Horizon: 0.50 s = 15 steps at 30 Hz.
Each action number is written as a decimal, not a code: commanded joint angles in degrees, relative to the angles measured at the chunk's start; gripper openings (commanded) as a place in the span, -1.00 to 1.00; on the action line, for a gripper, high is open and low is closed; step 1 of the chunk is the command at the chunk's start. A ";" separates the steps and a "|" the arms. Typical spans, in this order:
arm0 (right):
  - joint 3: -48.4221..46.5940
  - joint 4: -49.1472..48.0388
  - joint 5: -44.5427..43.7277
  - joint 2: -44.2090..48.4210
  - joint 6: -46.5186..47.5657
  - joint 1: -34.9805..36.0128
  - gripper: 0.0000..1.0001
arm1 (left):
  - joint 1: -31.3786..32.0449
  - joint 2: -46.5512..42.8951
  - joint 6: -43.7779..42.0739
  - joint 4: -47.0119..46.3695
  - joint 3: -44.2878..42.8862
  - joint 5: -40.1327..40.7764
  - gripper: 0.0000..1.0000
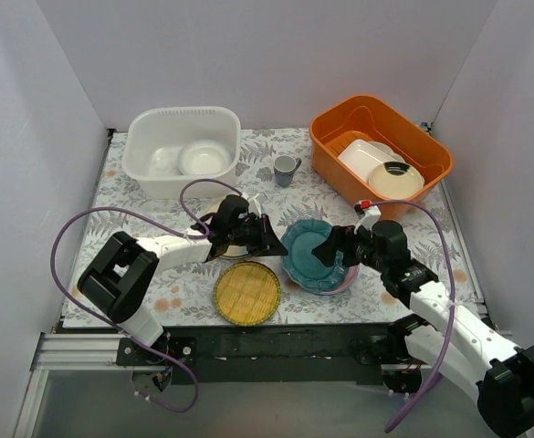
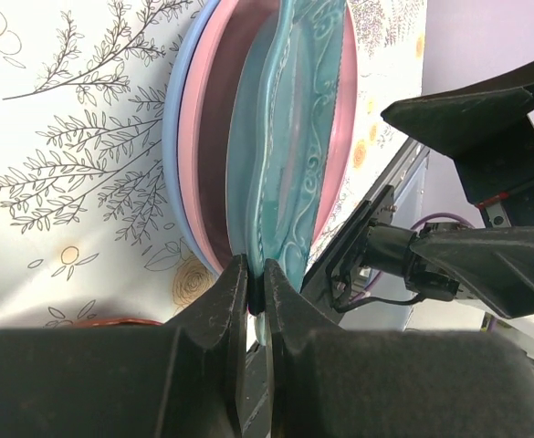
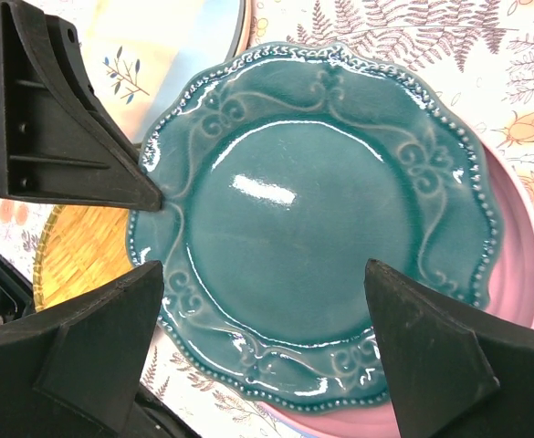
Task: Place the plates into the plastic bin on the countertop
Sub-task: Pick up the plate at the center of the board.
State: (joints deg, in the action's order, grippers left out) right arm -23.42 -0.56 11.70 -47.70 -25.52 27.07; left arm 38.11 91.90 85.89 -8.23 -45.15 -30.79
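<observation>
A teal plate [image 1: 314,258] lies on a pink plate [image 1: 347,278] and a light blue plate [image 2: 170,119] right of centre on the countertop [image 1: 139,214]. My left gripper [image 1: 280,247] is shut on the teal plate's left rim [image 2: 256,285], which is raised off the pink plate [image 2: 207,137]. My right gripper [image 1: 330,247] is open and hovers over the teal plate [image 3: 312,228], empty. A yellow woven plate [image 1: 246,292] lies near the front. A cream-and-blue plate [image 3: 175,46] lies under the left arm. The translucent plastic bin [image 1: 148,151] stands at the back left.
An orange bin [image 1: 340,155] with white dishes stands at the back right. A small grey cup [image 1: 286,170] stands between the two bins. A white bowl [image 1: 204,158] lies in the translucent bin. A red-orange rim [image 2: 102,321] shows beside my left fingers.
</observation>
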 commanded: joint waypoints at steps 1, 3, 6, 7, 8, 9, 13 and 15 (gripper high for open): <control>0.57 0.29 -1.77 2.09 0.12 0.18 0.96 | 0.12 -6.73 -0.02 -3.64 -2.23 -0.95 -1.00; 0.48 0.38 -1.95 2.61 0.20 0.18 0.96 | -0.05 -8.13 -0.02 -3.20 -2.05 -0.33 -1.00; 0.22 0.47 -2.30 2.00 0.47 0.18 0.96 | -0.75 -9.54 -0.80 -0.57 -2.40 0.99 -1.00; 0.30 0.47 -2.39 1.74 0.47 0.18 0.96 | -0.93 -9.80 -1.07 0.92 -2.40 1.43 -1.00; 0.39 0.47 -2.56 1.21 0.38 0.18 0.96 | -1.10 -10.07 -1.42 1.54 -2.32 2.21 -1.00; 0.74 0.47 -3.26 1.03 0.38 0.18 0.96 | -1.37 -10.77 -2.03 2.25 -2.05 2.66 -1.00; 1.80 0.47 -4.67 -0.37 0.12 0.18 0.96 | -2.07 -11.65 -3.00 4.18 -1.44 3.01 -1.00; 2.76 0.47 -5.02 -1.51 -0.14 0.18 0.96 | -2.16 -11.74 -3.18 4.45 -1.35 3.27 -1.00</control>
State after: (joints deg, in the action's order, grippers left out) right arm -22.57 0.21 8.73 -47.70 -25.50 27.07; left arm 36.56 84.95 83.33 -0.51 -45.15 -26.02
